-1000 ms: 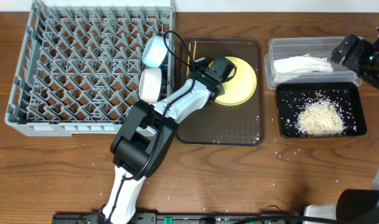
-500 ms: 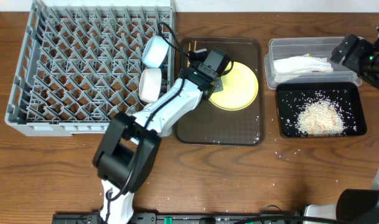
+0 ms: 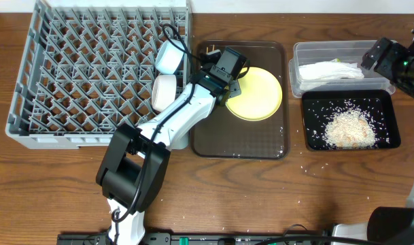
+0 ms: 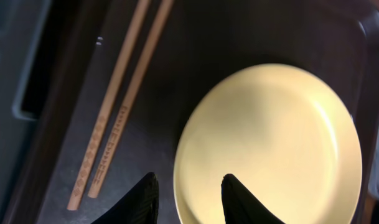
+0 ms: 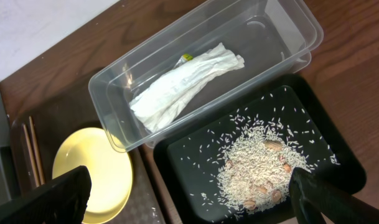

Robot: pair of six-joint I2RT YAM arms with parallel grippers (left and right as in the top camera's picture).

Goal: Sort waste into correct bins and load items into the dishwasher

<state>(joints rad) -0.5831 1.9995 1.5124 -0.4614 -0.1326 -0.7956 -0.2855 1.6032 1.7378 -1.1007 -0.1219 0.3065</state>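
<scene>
Left hand partly open over plate rim, holding nothing. Right hand wide open, empty, above black tray.

So the desk is plain dark wood, grain running left to right. Four things sit right on it. The big grey dish rack hogs the whole left side. Just beside its right edge is a brown tray, roughly mid-desk. Over on the right there's a clear tub toward the far edge, and a black tray butted right up against its near side. Also a few stray white specks scattered on the brown tray's right edge.
</scene>
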